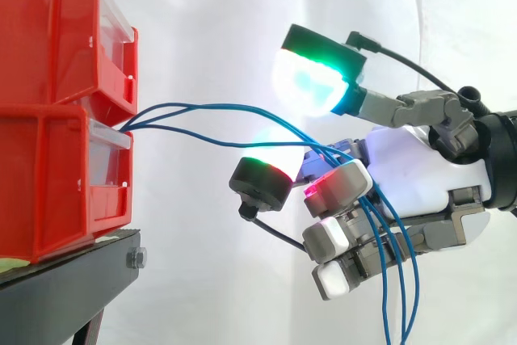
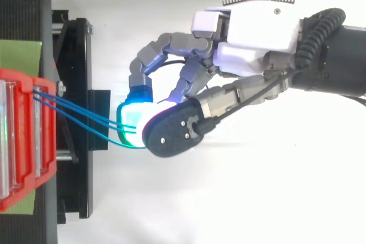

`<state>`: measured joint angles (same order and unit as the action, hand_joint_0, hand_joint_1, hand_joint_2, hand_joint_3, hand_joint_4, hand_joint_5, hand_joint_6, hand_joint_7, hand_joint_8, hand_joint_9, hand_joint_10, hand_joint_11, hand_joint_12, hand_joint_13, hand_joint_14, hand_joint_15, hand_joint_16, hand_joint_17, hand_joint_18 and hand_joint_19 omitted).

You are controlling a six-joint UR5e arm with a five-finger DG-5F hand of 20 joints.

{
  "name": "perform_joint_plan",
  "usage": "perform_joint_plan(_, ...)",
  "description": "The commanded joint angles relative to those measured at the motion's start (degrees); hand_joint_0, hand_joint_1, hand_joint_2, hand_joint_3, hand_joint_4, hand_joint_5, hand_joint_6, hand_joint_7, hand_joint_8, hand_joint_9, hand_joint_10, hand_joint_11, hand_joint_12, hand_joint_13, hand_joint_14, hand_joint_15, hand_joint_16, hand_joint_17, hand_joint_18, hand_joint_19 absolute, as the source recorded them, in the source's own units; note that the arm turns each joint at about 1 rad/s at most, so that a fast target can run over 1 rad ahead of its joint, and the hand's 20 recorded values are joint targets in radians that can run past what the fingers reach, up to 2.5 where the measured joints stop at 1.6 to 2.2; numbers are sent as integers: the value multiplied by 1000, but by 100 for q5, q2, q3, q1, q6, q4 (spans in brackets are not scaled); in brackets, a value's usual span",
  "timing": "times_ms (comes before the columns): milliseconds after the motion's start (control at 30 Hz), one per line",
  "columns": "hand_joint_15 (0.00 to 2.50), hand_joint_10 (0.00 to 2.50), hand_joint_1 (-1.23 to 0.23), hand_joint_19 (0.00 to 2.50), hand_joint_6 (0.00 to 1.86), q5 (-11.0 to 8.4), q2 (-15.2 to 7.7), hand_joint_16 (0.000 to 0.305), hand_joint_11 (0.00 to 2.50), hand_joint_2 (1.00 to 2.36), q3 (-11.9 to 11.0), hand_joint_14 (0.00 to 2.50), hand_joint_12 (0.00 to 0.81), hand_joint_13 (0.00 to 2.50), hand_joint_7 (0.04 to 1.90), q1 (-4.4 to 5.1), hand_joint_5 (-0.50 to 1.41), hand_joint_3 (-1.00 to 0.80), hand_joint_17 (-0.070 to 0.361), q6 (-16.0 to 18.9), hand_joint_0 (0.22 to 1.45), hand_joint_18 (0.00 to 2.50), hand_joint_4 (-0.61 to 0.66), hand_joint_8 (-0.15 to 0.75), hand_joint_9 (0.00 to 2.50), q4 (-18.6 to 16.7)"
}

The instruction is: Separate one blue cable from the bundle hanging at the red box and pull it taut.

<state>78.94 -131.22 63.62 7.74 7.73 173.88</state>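
1. Robot hand (image 1: 420, 167) comes in from the right in the side view with its fingers curled up, and the blue cables (image 1: 202, 105) are hooked in between those fingers. But it's partly open, not closed around the cables.
2. From the side, the strands slip in between the curled fingers right by the red-glowing pad (image 1: 327, 190). The loose ends then hang down in loops below the hand.
3. The black-backed pad (image 1: 319, 62), glowing green and cyan underneath, sits raised above the cables and doesn't touch them.
4. In the top view the strands run up to the cyan-green pad (image 2: 132, 119) and vanish under that black-backed pad.
5. There are several strands, and I can't count them for sure. They come out of the gap between the upper red bin (image 1: 48, 30) and the lower red bin (image 1: 48, 183). They cross open air to the hand with a gentle bow, not dead straight. Seen from above, one strand swings out apart from the rest.
6. The bins are stacked on the black stand (image 1: 73, 272) at the left, with a green sheet (image 2: 20, 55) under them.
7. White curtain (image 1: 202, 6) sits behind it all.
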Motion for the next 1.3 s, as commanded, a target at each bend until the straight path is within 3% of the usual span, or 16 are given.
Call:
perform_joint_plan(0,728,18,-634,641,915,-1,0,52,1214,1000,1,25,359,988,993,8,-171,-500,117,0,590,736,-34,317,1226,6)
perform_joint_plan(67,730,18,-672,647,916,-1,0,52,1210,1000,1,25,360,988,1007,0,-170,-500,116,0,622,734,-49,322,1224,6)
perform_joint_plan(200,729,18,-800,626,931,-1,0,52,1191,1016,1,25,362,984,1115,0,-176,-284,116,0,672,743,-76,320,1208,6)
perform_joint_plan(300,726,17,-843,610,947,-1,0,51,1198,1019,1,25,358,977,1214,8,-184,-227,116,0,719,747,-86,315,1185,6)
perform_joint_plan(433,720,18,-862,597,969,16,0,51,1185,1014,1,25,355,956,1134,0,-192,-317,115,0,777,732,-114,307,1151,6)
perform_joint_plan(533,711,17,-858,580,967,16,0,51,1191,1000,1,23,352,944,1110,0,-190,-500,115,0,812,727,-101,305,1141,6)
perform_joint_plan(733,714,18,-881,587,957,16,0,49,1202,1000,1,24,347,969,1131,0,-169,-500,109,0,706,756,-99,305,1204,6)
perform_joint_plan(833,724,19,-804,606,949,8,0,48,1211,1000,1,25,349,982,1024,0,-155,-500,109,0,624,753,-74,311,1241,6)
perform_joint_plan(967,740,18,-718,630,944,-1,0,50,1218,1000,-8,26,357,1011,1015,0,-153,-500,112,0,567,767,-43,320,1277,6)
perform_joint_plan(1167,774,16,-686,626,942,-10,0,52,1277,1000,1,26,354,1050,1035,0,-167,-500,116,0,558,782,-9,316,1282,-3)
perform_joint_plan(1267,870,7,-710,639,950,-10,0,52,1369,1000,1,27,352,1092,997,0,-179,-500,117,0,576,788,0,298,1164,-12)
